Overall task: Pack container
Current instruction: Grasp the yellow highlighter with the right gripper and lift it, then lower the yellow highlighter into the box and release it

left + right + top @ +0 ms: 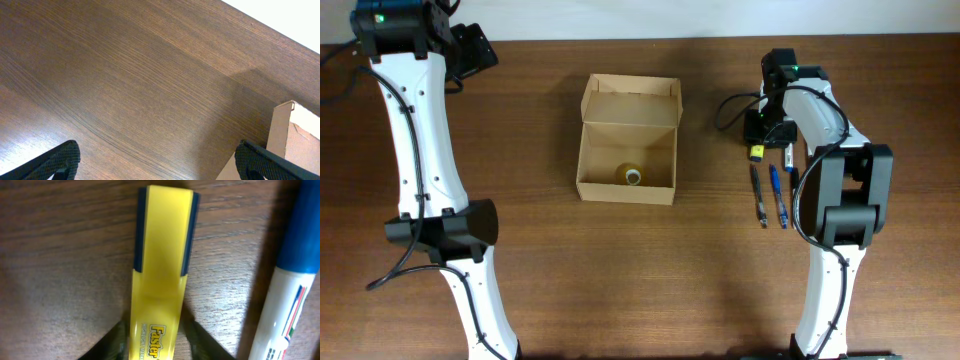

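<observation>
The small tan cardboard box (628,150) sits open at mid-counter (620,285), flap lid raised at its far side, with a small yellowish round item (632,176) on its floor. Well to its right, the right tool (757,148) is drawn narrow onto a yellow highlighter with a dark blue cap (162,280) lying on the wood. A dark pen (758,197) and a blue pen (779,195) lie just beside it. Only the right wrist view shows the fingers (118,340) flanking the highlighter. The left tool (157,155) hangs wide apart, holding nothing, with the box's corner at that view's edge.
</observation>
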